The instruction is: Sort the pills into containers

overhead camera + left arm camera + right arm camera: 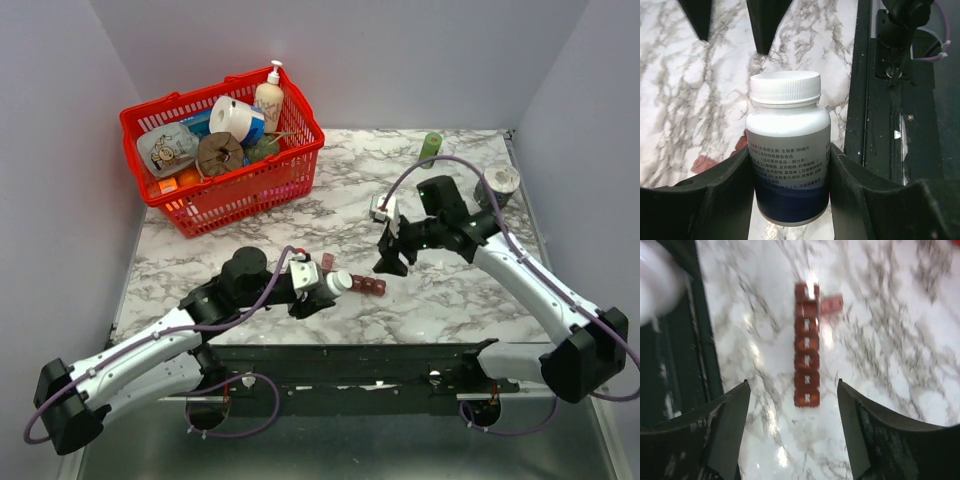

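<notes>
The containers (806,345) are a dark red-brown strip of several small square compartments lying on the marble, one lid (831,304) flipped open to the side. In the top view the containers (368,286) lie near the table's front edge. My right gripper (792,387) hovers over the strip's near end, open, with nothing between its fingers. It shows in the top view too, as the right gripper (392,265). My left gripper (790,165) is shut on a white pill bottle (788,145) with a white cap and a blue band. The bottle (340,281) is held upright in the air, over the strip's left end in the top view. No loose pills show.
A red mesh basket (222,150) full of household items stands at the back left. A slim green bottle (430,147) and a grey roll (497,183) are at the back right, with a small pale object (380,207) behind the right gripper. A black rail (875,100) edges the table front.
</notes>
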